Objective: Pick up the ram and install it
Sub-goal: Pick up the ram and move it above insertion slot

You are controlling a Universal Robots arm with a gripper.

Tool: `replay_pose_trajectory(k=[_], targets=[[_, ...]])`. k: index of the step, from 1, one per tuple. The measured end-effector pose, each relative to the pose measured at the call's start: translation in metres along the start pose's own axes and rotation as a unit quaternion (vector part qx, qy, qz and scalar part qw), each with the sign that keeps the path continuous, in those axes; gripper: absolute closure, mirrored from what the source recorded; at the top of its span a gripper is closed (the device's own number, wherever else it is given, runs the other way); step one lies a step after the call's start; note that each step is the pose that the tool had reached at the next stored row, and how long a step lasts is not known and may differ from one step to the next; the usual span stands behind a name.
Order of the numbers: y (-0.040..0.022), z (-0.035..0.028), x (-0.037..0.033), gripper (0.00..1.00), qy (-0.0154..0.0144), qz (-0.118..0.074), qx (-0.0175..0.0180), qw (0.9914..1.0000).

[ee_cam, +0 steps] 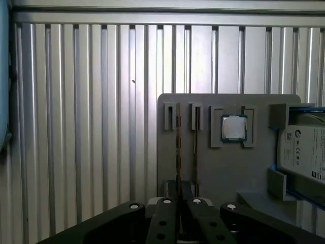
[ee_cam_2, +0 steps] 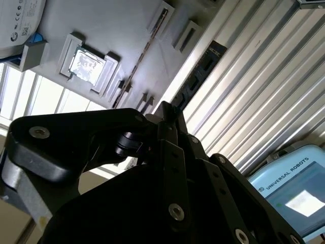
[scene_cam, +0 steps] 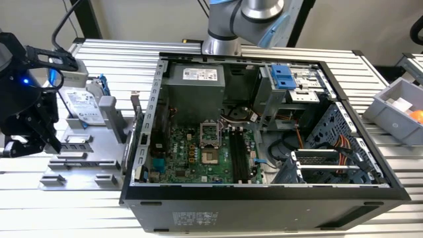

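Note:
The ram [ee_cam: 177,147] is a thin stick held in my gripper above the grey holder plate [ee_cam: 203,168]. In the second wrist view another stick [ee_cam_2: 144,53] shows as a long dark line on the same plate. My black gripper [ee_cam: 180,187] hangs just above the plate's near end, its fingers closed on the ram. The exterior view has the gripper [scene_cam: 29,144] at its left, over the holder plate [scene_cam: 79,158] beside the open computer case [scene_cam: 264,124]. The motherboard's long dark memory slots [scene_cam: 239,156] lie inside the case.
A square silver processor chip [ee_cam: 233,127] sits in the plate beside the other stick. A hard drive in a blue frame [ee_cam: 304,152] stands at the plate's far end. A grey bin [scene_cam: 399,106] sits at the exterior view's right. The arm's base [scene_cam: 228,29] rises behind the case.

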State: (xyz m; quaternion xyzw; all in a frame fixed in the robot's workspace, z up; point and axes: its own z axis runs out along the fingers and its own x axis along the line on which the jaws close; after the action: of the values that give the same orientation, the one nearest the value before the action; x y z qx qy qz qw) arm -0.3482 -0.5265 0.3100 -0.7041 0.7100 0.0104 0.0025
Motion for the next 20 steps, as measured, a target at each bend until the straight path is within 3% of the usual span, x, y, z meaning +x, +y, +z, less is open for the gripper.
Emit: replay_pose_trajectory(k=[20], targets=[[0.0000,-0.0124,-0.0002,1.00,0.0000,0.000,0.0000,1.00000]])
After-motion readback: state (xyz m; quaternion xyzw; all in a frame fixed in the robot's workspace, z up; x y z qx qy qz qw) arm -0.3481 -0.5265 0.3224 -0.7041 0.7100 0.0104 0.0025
